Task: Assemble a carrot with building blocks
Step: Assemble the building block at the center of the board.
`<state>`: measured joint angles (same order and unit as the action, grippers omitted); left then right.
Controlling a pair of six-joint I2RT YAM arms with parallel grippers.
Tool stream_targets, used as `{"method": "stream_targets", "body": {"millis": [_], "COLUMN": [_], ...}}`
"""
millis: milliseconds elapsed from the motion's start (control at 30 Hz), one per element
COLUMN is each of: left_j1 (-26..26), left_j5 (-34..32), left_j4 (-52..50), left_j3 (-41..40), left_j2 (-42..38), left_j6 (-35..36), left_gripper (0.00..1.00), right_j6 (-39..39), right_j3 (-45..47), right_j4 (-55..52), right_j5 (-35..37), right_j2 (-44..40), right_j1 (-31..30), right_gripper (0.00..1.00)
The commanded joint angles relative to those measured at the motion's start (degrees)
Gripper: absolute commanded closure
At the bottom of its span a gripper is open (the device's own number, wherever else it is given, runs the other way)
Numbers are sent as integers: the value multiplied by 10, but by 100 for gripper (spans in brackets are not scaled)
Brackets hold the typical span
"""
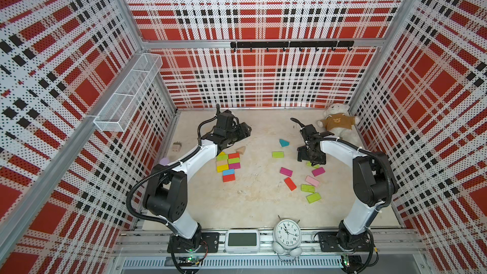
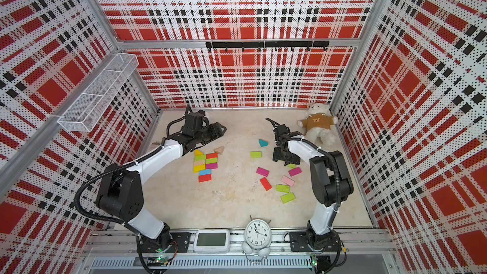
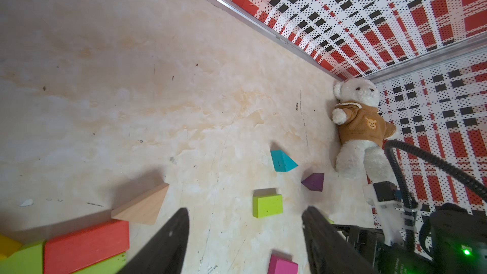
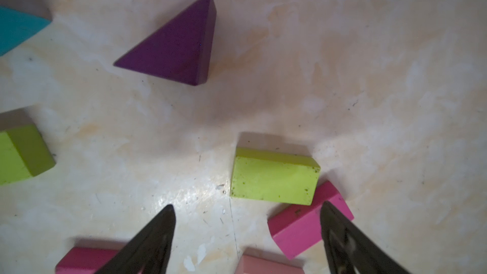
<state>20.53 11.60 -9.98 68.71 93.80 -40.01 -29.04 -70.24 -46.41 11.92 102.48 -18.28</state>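
In both top views a tight group of building blocks [image 1: 228, 166] [image 2: 205, 166] lies left of centre: lime, red, tan, yellow, magenta and blue, with a tan triangle [image 1: 241, 150] beside it. My left gripper [image 1: 246, 130] [image 3: 246, 222] hangs behind the group, open and empty. Loose blocks lie on the right: teal triangle [image 1: 284, 142], lime block [image 1: 278, 154], magenta [image 1: 286, 171], red [image 1: 290, 183], pink [image 1: 312, 180]. My right gripper [image 1: 313, 163] [image 4: 247, 208] is open just above a lime block [image 4: 274, 177] and a magenta block [image 4: 303, 230]. A purple triangle [image 4: 176, 46] lies beyond them.
A teddy bear [image 1: 338, 123] sits in the back right corner, close behind the right arm. A beige plug-like cube [image 1: 176, 146] and a pale purple toy [image 1: 164, 161] lie by the left wall. An alarm clock [image 1: 287, 234] and a white display unit [image 1: 242, 241] stand at the front edge.
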Motion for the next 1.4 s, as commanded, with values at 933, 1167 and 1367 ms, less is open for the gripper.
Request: {"method": "stream_targets", "body": {"millis": [933,1167,1367], "left_j1": [-3,-3,-1], "left_j5": [-12,-20,-23], "left_j4": [-25,-25,-26], "left_j3": [7,-5,-4], "left_j2": [-14,-25,-23], "left_j6": [5,4,4], "left_gripper": [29,29,29], "right_j6": [7,31,75], "right_j3": [7,-60,-113], "right_j4": [78,75,77], "right_j5": [-34,-46,-70], "right_j2": [70,106,142], "right_j1": [4,-34,-35], "right_gripper": [38,39,39]}}
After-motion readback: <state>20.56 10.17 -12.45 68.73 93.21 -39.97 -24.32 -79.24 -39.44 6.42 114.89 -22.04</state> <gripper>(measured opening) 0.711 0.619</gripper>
